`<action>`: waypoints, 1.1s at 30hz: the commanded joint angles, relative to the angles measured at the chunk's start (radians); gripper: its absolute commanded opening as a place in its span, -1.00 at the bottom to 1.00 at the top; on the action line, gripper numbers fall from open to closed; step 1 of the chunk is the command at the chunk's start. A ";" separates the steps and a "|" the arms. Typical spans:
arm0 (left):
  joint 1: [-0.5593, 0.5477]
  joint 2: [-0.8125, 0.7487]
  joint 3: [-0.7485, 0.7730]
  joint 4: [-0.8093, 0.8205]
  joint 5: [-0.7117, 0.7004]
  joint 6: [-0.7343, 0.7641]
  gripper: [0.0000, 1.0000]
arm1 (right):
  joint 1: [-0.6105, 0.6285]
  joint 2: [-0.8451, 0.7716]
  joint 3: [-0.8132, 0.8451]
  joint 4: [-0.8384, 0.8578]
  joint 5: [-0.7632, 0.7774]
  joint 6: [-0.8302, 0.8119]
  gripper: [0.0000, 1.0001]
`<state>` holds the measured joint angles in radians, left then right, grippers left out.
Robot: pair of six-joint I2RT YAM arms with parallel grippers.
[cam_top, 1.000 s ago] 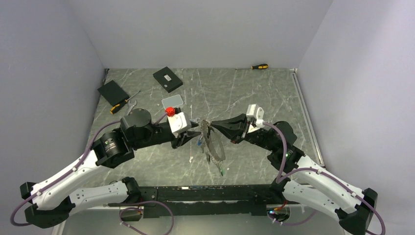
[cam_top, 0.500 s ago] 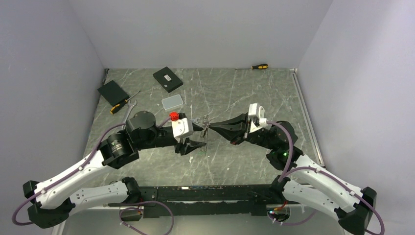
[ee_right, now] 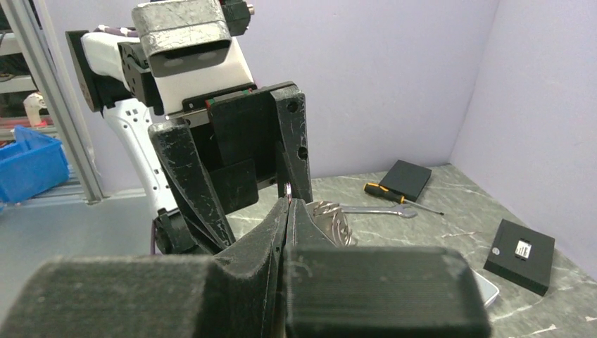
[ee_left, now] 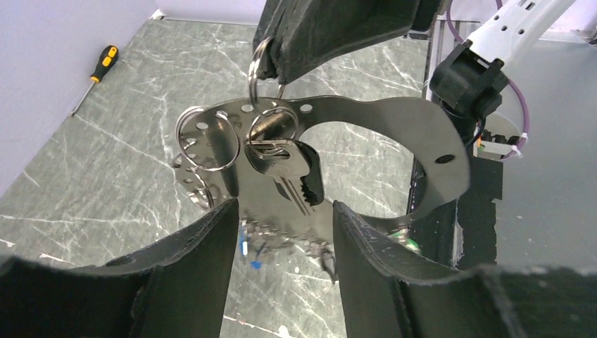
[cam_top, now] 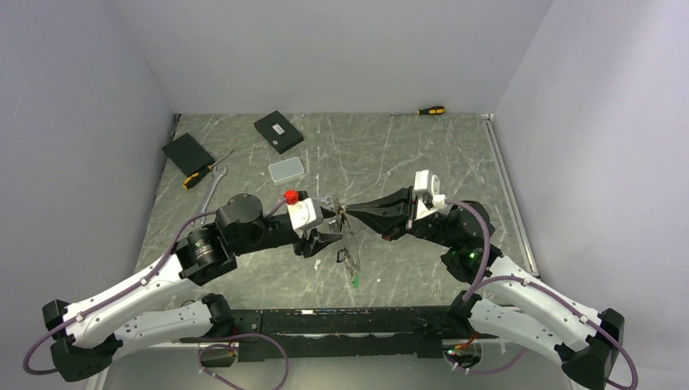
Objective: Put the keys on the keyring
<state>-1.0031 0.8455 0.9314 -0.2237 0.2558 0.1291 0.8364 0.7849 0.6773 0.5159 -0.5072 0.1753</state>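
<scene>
The keyring [ee_left: 380, 127] looks here like a flat grey metal crescent with holes and split rings, and it hangs in mid-air over the table. My right gripper [ee_left: 271, 70] is shut on a small silver split ring at its top. A silver key [ee_left: 285, 165] dangles from that ring. More keys with blue tags [ee_left: 245, 246] hang blurred below. My left gripper [ee_left: 285, 205] is open, one finger on each side of the crescent's lower part. From above, the keyring [cam_top: 349, 244] hangs edge-on between the left gripper [cam_top: 329, 229] and the right gripper [cam_top: 344, 210]. The right wrist view shows the right gripper [ee_right: 288, 203] pinched tight.
On the left of the table lie a silver wrench [cam_top: 210, 191], a yellow-and-black screwdriver [cam_top: 199, 175], two black boxes [cam_top: 187, 153] [cam_top: 279, 131] and a pale flat case [cam_top: 286, 169]. Another screwdriver [cam_top: 431, 110] lies by the back wall.
The left gripper has let go of the keyring and opened. The keyring, earlier spread between both grippers, now hangs down from the right gripper alone. The left arm has shifted down.
</scene>
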 commanded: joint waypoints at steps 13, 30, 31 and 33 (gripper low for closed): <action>-0.002 -0.004 -0.018 0.165 -0.013 -0.051 0.14 | -0.001 0.004 0.045 0.114 -0.001 0.026 -1.00; -0.002 0.025 0.037 0.088 0.012 -0.053 -1.00 | -0.002 -0.014 0.039 0.088 0.004 0.015 -1.00; -0.002 0.024 0.044 0.072 0.015 -0.052 -1.00 | -0.002 -0.015 0.037 0.087 0.005 0.014 -1.00; -0.002 0.026 0.063 0.034 0.020 -0.047 -1.00 | -0.002 -0.015 0.031 0.088 0.009 0.012 -1.00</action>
<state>-1.0019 0.8726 0.9298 -0.1223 0.2420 0.0868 0.8364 0.7963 0.6777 0.5228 -0.5072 0.1936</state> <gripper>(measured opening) 0.027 0.015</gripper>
